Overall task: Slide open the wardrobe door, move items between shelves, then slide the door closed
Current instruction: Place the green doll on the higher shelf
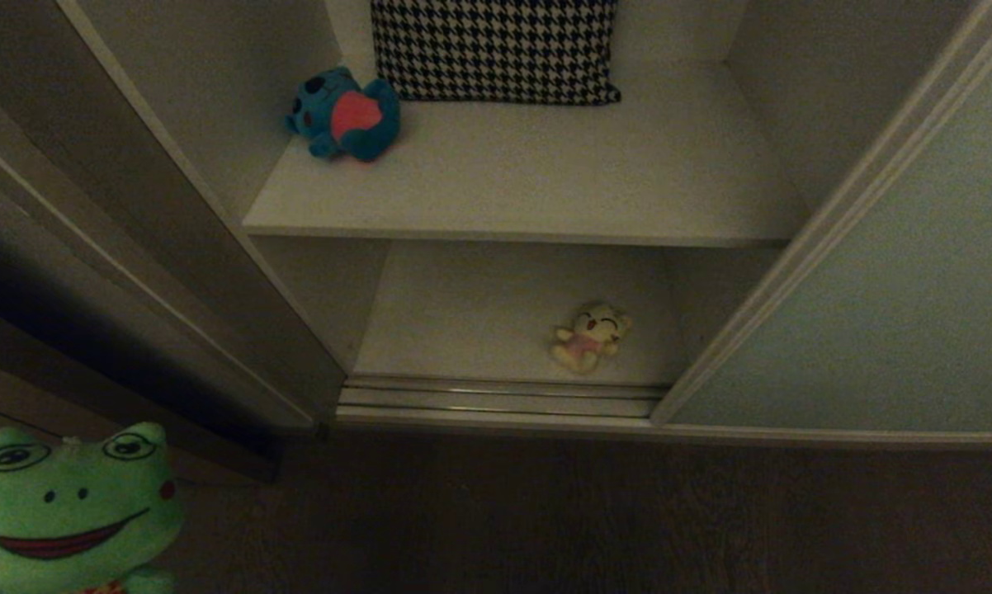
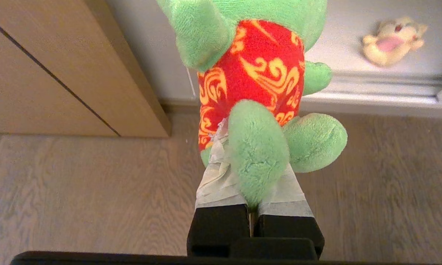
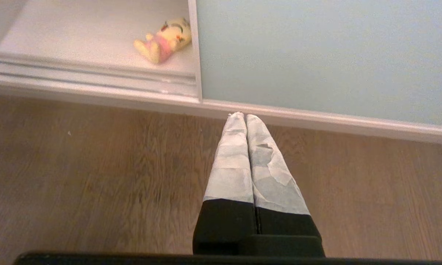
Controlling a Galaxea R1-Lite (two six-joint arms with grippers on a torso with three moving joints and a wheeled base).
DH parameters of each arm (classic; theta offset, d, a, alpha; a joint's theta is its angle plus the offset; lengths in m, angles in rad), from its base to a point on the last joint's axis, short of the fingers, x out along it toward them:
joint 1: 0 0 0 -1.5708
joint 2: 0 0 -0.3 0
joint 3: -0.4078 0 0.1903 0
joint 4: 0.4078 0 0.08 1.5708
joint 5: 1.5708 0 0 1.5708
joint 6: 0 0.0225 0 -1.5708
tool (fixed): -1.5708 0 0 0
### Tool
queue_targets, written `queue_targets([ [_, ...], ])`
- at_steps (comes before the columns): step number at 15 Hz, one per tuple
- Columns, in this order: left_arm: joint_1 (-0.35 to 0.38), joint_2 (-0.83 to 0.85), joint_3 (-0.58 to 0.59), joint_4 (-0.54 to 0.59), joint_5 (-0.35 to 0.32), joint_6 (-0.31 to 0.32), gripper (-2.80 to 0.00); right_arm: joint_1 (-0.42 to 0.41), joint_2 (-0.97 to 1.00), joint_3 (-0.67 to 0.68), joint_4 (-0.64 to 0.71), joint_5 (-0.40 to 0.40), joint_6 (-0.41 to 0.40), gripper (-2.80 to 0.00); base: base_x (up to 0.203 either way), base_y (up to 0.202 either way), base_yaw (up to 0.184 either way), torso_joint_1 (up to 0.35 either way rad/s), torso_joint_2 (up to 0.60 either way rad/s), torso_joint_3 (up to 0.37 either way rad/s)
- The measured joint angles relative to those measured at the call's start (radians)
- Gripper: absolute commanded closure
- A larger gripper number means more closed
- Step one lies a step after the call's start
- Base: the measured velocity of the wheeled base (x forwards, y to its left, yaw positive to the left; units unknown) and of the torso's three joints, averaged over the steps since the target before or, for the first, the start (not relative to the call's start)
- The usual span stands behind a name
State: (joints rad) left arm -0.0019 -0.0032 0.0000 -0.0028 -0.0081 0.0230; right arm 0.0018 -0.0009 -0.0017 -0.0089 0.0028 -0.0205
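While no writing shows, left gripper (image 2: pixel 251 191) pinches, seemingly, green frog (image 2: pixel 257 66).

My right claw (image 3: pixel 243 117) hangs shut over the wood floor (image 3: pixel 96 176), just before the wardrobe's base.

My two taped fingers (image 3: pixel 232 165) are pressed together along their whole length, with nothing between them, and their tips point at the pale sill under the door (image 3: pixel 316 55). The door is a matte grey-green panel with a thin cream frame, and it covers the wardrobe from my fingertips' line onward to one side. Beside its edge the wardrobe stands open: silver rails (image 3: pixel 96 75) run along the front of a white shelf (image 3: pixel 77 33), and a yellow toy (image 3: pixel 164 40) with a pink belly lies on that shelf, close to the door's frame.
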Motion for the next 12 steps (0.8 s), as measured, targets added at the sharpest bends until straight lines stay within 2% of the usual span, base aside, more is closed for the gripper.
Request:
queue_targets([
  [3,0.000,0.000,0.000,0.004,0.006,-0.001,0.00,0.000,0.000,0.000,0.000,0.000,0.000,0.00,0.000,0.000,0.000,0.002,0.00,0.083],
  [7,0.000,0.000,0.000,0.008,-0.002,0.088,0.00,0.000,0.000,0.000,0.000,0.000,0.000,0.00,0.000,0.000,0.000,0.000,0.00,0.006],
  [9,0.000,0.001,-0.009,-0.010,-0.004,0.092,0.00,0.000,0.000,0.000,0.000,0.000,0.000,0.00,0.000,0.000,0.000,0.000,0.00,0.000],
  [12,0.000,0.014,-0.164,0.032,-0.057,0.092,0.00,0.000,0.000,0.000,0.000,0.000,0.000,0.00,0.000,0.000,0.000,0.000,0.00,0.000],
])
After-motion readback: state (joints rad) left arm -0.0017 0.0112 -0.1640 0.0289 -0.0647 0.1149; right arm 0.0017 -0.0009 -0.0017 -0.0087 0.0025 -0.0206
